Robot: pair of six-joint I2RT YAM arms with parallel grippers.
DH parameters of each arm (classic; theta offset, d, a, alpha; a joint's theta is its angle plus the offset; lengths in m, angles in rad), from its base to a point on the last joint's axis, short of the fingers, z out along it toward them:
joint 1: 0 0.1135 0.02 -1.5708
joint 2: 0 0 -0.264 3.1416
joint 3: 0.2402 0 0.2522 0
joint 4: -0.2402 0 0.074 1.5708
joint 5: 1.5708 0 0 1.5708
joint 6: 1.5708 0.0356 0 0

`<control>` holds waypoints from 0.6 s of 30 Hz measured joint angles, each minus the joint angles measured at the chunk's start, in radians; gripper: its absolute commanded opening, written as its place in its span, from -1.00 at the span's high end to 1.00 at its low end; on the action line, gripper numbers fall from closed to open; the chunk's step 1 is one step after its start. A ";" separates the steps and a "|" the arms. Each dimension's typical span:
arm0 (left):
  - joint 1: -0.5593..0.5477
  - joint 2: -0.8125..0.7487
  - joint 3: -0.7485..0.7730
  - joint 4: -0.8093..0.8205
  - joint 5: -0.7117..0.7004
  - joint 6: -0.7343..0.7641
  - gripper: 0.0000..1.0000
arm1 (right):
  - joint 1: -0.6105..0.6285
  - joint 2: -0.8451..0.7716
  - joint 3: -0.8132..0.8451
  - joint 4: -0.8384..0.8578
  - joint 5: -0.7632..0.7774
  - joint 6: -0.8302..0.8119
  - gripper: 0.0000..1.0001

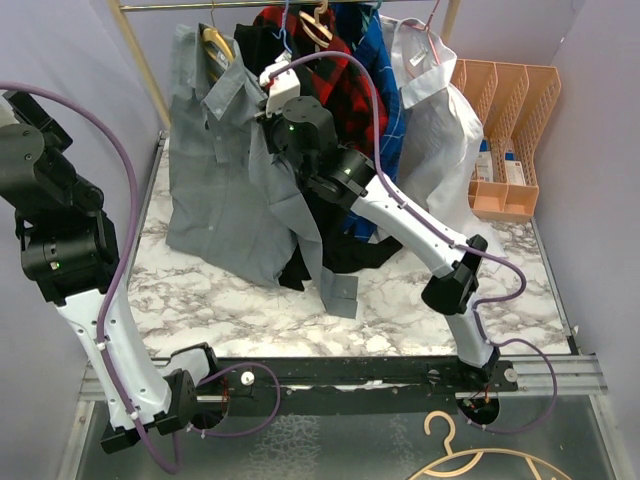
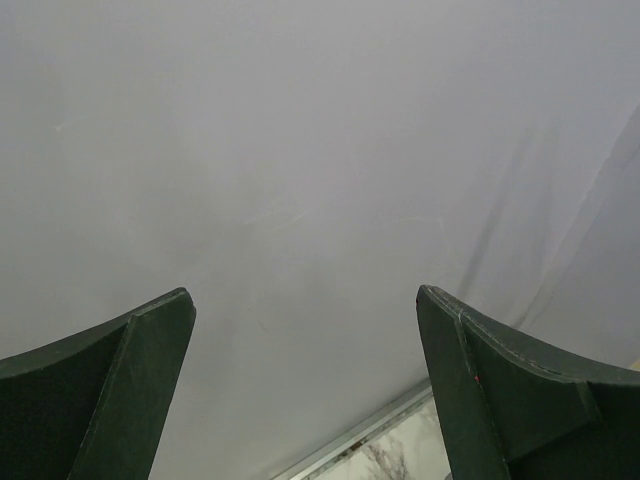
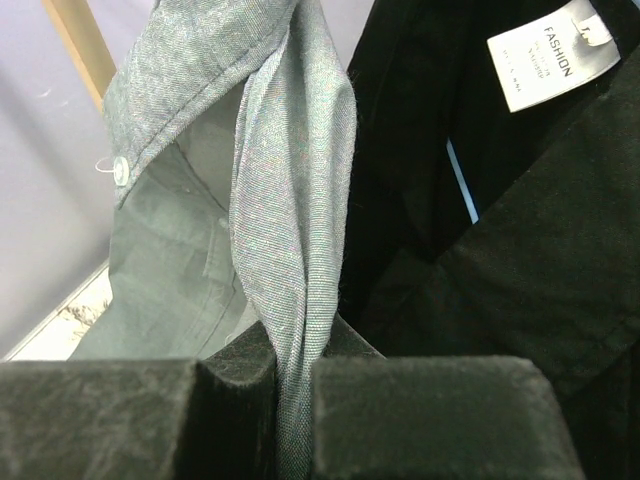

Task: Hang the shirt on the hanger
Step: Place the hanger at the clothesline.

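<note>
Marble desk (image 1: 420,310) below; we are seeing right end effector (image 3: 295,370) clamping fold of grey shirt (image 3: 290,200) hanging on yellow hanger (image 1: 215,44); left end effector (image 2: 305,300) gaping toward wall (image 2: 300,150).

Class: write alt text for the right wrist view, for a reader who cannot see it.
The right gripper pinches a fold of the grey shirt between its dark fingers at the bottom. One white button shows on the shirt at upper left; a black garment with a white FASHION label fills the right.
</note>
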 measured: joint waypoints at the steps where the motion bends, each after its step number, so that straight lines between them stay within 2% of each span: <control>1: -0.005 -0.001 -0.014 0.003 -0.001 0.006 -0.91 | 0.000 0.005 0.000 0.004 0.002 0.000 0.98; 3: -0.011 -0.002 -0.037 0.006 -0.002 0.014 -0.90 | -0.002 0.006 0.000 0.010 0.006 -0.001 0.98; 4: -0.012 -0.003 -0.048 0.009 -0.002 0.017 -0.90 | -0.006 0.006 0.000 0.011 0.007 -0.003 0.90; 6: -0.018 -0.005 -0.069 0.014 -0.002 0.022 -0.90 | -0.007 0.006 0.000 0.014 0.007 -0.008 0.41; 7: -0.018 -0.006 -0.076 0.014 -0.002 0.022 -0.90 | -0.007 0.006 -0.001 0.015 0.007 -0.011 -0.08; 8: -0.018 -0.007 -0.082 0.015 -0.002 0.023 -0.90 | -0.007 0.006 -0.003 0.019 0.007 -0.015 -0.47; 9: -0.018 -0.007 -0.086 0.016 -0.002 0.023 -0.90 | -0.007 0.003 -0.016 0.034 0.005 -0.016 -0.59; 12: -0.023 -0.007 -0.092 0.019 -0.002 0.026 -0.90 | -0.009 -0.023 -0.096 0.091 -0.006 -0.034 -0.62; 18: -0.024 -0.008 -0.095 0.023 -0.002 0.029 -0.89 | -0.011 -0.155 -0.357 0.207 -0.028 -0.061 -0.72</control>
